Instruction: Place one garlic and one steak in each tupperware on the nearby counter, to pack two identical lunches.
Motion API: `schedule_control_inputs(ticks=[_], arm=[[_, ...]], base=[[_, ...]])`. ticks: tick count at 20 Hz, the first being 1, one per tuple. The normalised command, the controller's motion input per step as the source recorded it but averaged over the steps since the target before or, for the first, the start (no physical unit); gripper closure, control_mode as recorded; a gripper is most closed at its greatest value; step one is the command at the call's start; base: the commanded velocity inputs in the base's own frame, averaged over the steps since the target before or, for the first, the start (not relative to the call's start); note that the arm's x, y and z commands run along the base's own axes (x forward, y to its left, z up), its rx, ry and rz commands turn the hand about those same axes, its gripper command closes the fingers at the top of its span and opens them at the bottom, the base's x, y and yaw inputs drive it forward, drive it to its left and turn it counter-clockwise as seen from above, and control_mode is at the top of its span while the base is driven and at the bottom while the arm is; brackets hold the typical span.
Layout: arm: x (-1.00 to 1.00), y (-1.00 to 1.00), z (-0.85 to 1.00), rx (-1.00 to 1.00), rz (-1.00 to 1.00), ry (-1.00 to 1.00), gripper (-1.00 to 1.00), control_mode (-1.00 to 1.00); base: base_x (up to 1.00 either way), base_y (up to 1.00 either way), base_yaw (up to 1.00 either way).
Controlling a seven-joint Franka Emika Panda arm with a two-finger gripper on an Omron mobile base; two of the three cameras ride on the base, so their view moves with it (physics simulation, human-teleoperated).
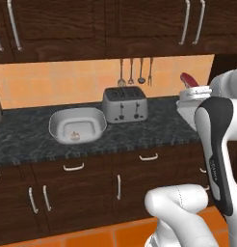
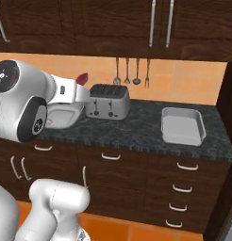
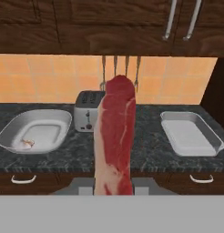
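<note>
Steak (image 3: 116,136) upright, pinched in closed fingers (image 3: 113,185), above counter (image 3: 145,152), between tupperware (image 3: 36,132).

Arm (image 1: 214,144): glossy white rounded shells, dark grey/black joint panel with small white lettering down it. Round dark joint cap (image 2: 5,75) with tiny markings. Bulbous white base link (image 2: 56,200).
</note>
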Motion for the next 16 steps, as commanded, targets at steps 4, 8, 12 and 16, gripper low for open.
schedule_control_inputs(ticks=[4, 8, 12, 16], arm=[[0.0, 0.0, 0.0, 0.0, 0.0, 0.0, 1.0, 1.0], [0.0, 0.0, 0.0, 0.0, 0.0, 0.0, 1.0, 1.0], [0.0, 0.0, 0.0, 0.0, 0.0, 0.0, 1.0, 1.0], [0.0, 0.0, 0.0, 0.0, 0.0, 0.0, 1.0, 1.0]], base=[[0.0, 0.68, 0.0], [0.0, 0.67, 0.0], [0.01, 0.7, 0.0], [0.01, 0.71, 0.0]])
